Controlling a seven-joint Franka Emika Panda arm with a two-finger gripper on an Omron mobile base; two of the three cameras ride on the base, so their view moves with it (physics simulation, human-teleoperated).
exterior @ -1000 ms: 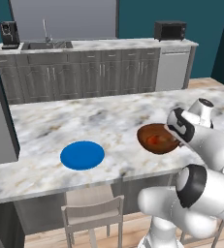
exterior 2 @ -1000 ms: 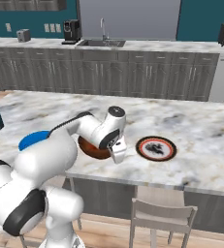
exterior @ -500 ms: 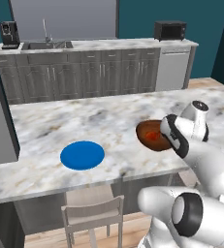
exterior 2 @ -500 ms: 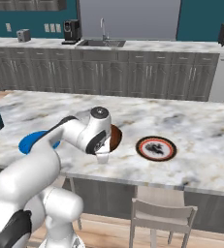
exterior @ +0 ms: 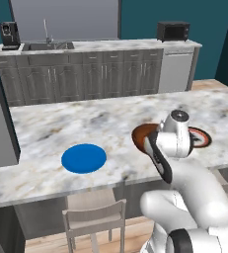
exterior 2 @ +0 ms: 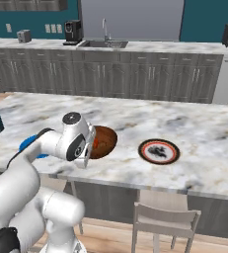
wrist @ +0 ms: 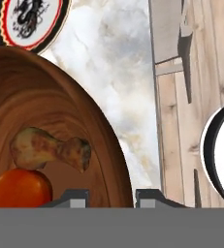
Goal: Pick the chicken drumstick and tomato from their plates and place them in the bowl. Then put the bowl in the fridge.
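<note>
Two items in glossy wooden bowl (wrist: 45, 116) | lumpy drumstick (wrist: 50, 149), round tomato (wrist: 19, 188) | tool (wrist: 111, 196) clamps rim

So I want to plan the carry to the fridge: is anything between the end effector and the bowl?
Nothing visible: the end effector straddles the rim of the bowl, which holds the chicken drumstick and the tomato.
</note>
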